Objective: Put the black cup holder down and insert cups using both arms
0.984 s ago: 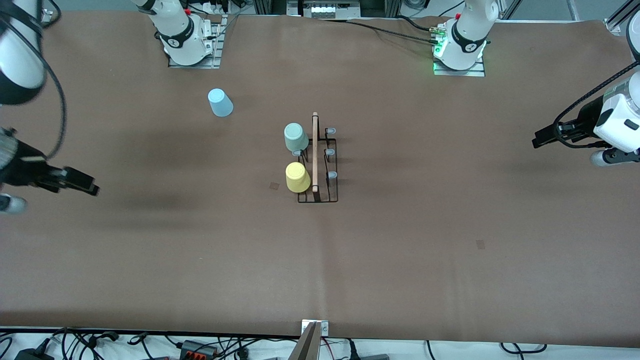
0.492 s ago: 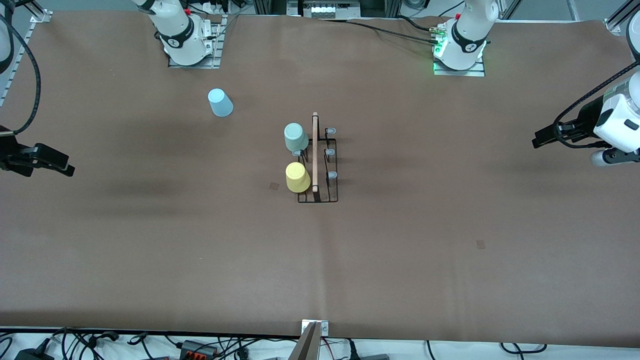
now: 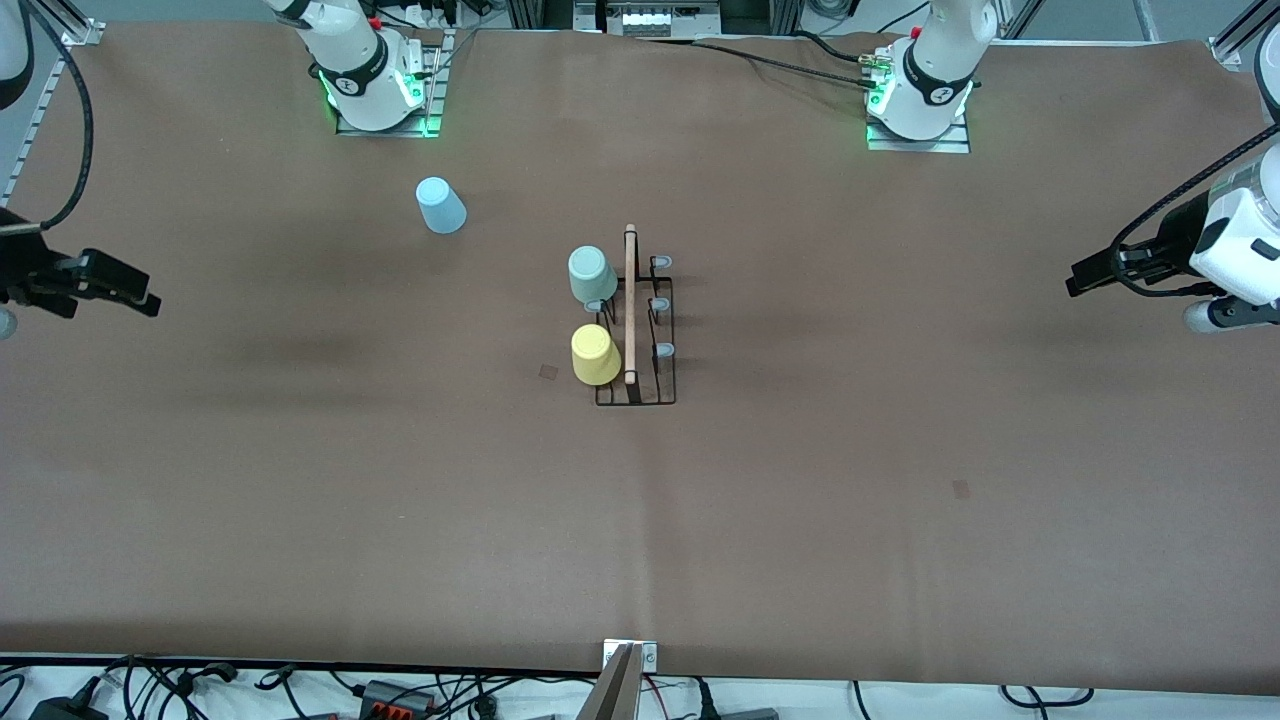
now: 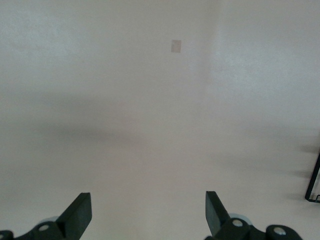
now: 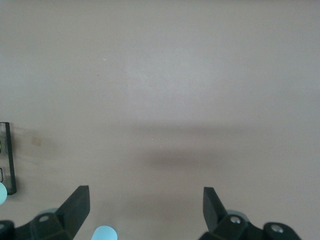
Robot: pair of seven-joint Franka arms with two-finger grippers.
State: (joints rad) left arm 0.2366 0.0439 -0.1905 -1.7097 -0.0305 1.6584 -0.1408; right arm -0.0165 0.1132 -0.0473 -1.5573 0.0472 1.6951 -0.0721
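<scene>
Two small plastic cups are seen from the front camera seated upside down on the thin black wire cup holder [image 3: 637, 335] with its light wooden rod handle, at the middle of the brown table [image 3: 800, 500]: the pale grey-green cup [image 3: 591, 274] and, nearer the camera, the yellow cup [image 3: 595, 355]. A light blue cup [image 3: 440, 205] is seen apart on the table, toward the right arm's base. The right gripper [image 3: 140, 295] hangs over the right arm's end of the table, the left gripper [image 3: 1078, 281] over the left arm's end.

From the left wrist, spread empty fingers [image 4: 80, 214] are shown over bare table, with a corner of the rack at the edge.

From the right wrist, parted empty fingers [image 5: 76, 205] are shown, with the rack's edge visible.
</scene>
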